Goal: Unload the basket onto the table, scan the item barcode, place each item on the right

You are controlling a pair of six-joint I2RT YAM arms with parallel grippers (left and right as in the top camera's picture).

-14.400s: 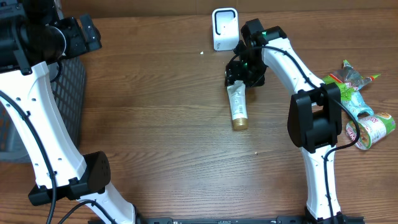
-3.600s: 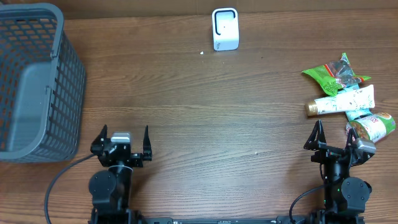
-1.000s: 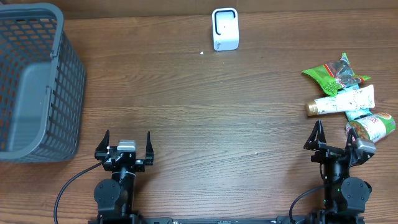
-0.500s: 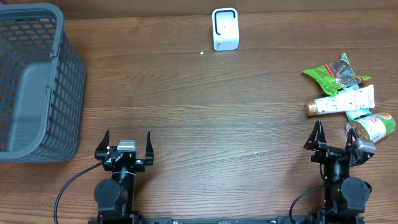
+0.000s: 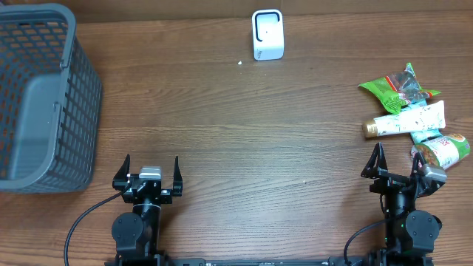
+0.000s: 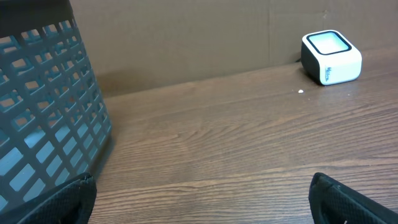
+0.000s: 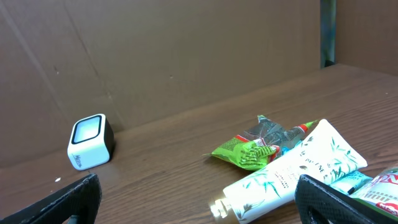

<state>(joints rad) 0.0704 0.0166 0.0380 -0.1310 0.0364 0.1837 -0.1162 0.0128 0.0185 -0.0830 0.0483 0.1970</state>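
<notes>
The white barcode scanner stands at the table's far edge; it also shows in the left wrist view and the right wrist view. A white tube with a gold cap lies at the right among other items, close ahead of my right gripper in the right wrist view, where the tube lies on the wood. Both grippers are folded back at the near edge, left gripper and right gripper. Each stands open with nothing between its fingers.
A grey mesh basket fills the far left, its wall close by in the left wrist view. A green snack packet and a lidded cup lie beside the tube. Bare wood stretches between the grippers and the scanner.
Long ago the right gripper held the tube near the scanner; the tube now lies in the right-hand pile and both arms rest at the front. Nothing moved in the last second.
</notes>
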